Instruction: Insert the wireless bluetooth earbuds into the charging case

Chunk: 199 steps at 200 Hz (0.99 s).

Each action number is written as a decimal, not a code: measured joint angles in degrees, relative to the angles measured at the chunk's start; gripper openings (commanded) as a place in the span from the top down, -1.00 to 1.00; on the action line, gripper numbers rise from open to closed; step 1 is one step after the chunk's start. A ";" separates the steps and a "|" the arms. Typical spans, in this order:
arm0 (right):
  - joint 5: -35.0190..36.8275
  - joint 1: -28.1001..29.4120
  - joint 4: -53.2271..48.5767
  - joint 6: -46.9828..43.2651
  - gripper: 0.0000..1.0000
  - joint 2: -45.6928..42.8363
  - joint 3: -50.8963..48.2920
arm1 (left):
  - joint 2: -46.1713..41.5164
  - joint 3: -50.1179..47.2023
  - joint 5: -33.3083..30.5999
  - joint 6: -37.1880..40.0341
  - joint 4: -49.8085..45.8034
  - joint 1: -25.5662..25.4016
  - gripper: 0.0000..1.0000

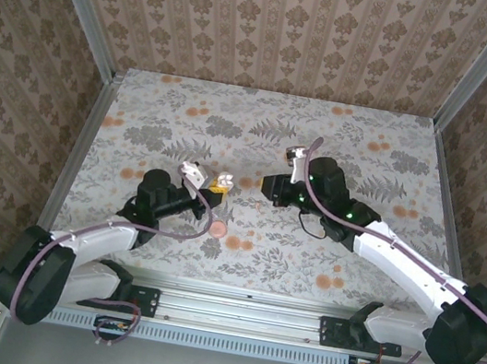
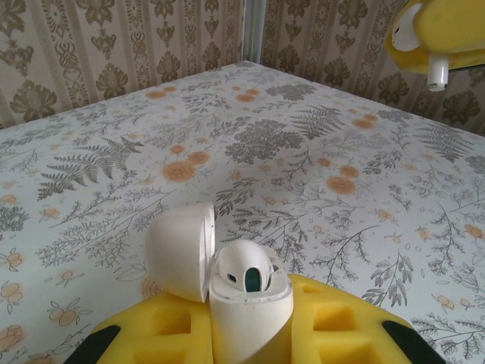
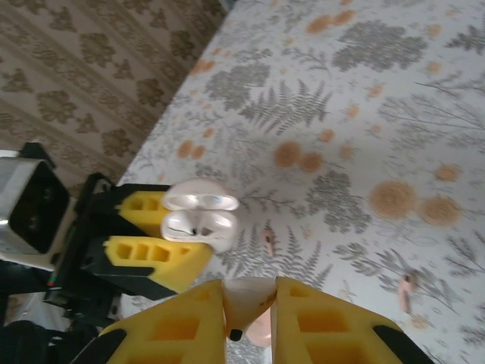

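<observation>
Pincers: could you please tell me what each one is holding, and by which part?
The left pincer grips the open case by its base, lid free. The right pincer pinches an earbud by its head, stem protruding.

A white case (image 2: 250, 303) with an earbud seated in it sits in the yellow-tipped left pincer (image 1: 217, 182), a white earbud (image 2: 437, 72) in the yellow-tipped right pincer (image 3: 248, 296), and under both lies a pale table (image 2: 303, 152) printed with grey ferns and orange flowers, with tan damask-patterned walls (image 2: 114, 45) beyond.
</observation>
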 measured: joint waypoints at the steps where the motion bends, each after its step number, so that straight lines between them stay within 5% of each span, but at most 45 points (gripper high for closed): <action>1: 0.00 0.07 0.13 0.00 0.63 0.04 0.00 | -0.07 0.00 0.04 0.00 0.02 0.00 0.89; 199: 0.07 5.38 12.72 0.04 0.64 11.69 4.57 | -6.71 0.00 0.87 1.33 -1.09 -0.02 0.89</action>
